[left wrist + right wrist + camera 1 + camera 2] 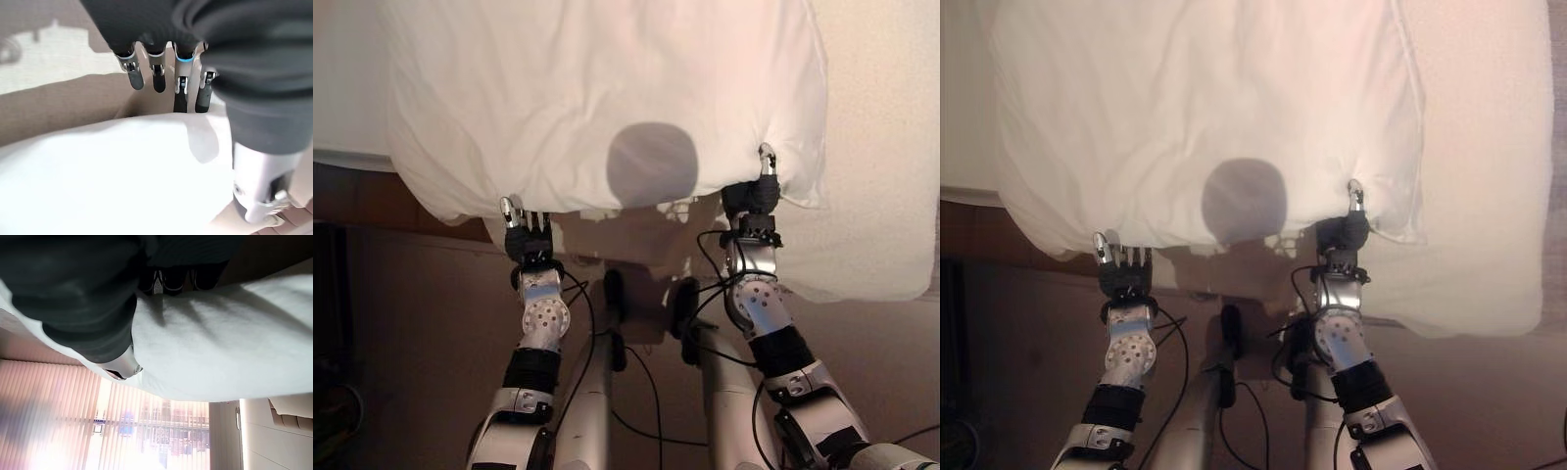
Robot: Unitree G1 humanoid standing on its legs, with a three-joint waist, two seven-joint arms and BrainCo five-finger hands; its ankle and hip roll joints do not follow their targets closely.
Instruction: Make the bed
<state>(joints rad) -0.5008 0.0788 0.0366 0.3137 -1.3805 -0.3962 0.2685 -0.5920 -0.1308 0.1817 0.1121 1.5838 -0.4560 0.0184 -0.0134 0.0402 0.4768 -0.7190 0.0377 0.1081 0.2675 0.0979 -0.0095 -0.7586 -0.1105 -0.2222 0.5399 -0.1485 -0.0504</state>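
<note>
- My left hand (529, 238) is reaching under the white pillow's (607, 98) near edge at lower left of the frame; its fingers (134, 78) are hanging straight, curling round nothing.
- My right hand (759, 191) is pinching the pillow's edge at right of centre, thumb showing on top, the other fingers tucked under the cloth.
- The pillow is filling the upper frame, puffy and creased, overhanging the bed (876, 147).
- A window with vertical blinds (161, 431) is showing beneath the cloth in my right wrist view.
</note>
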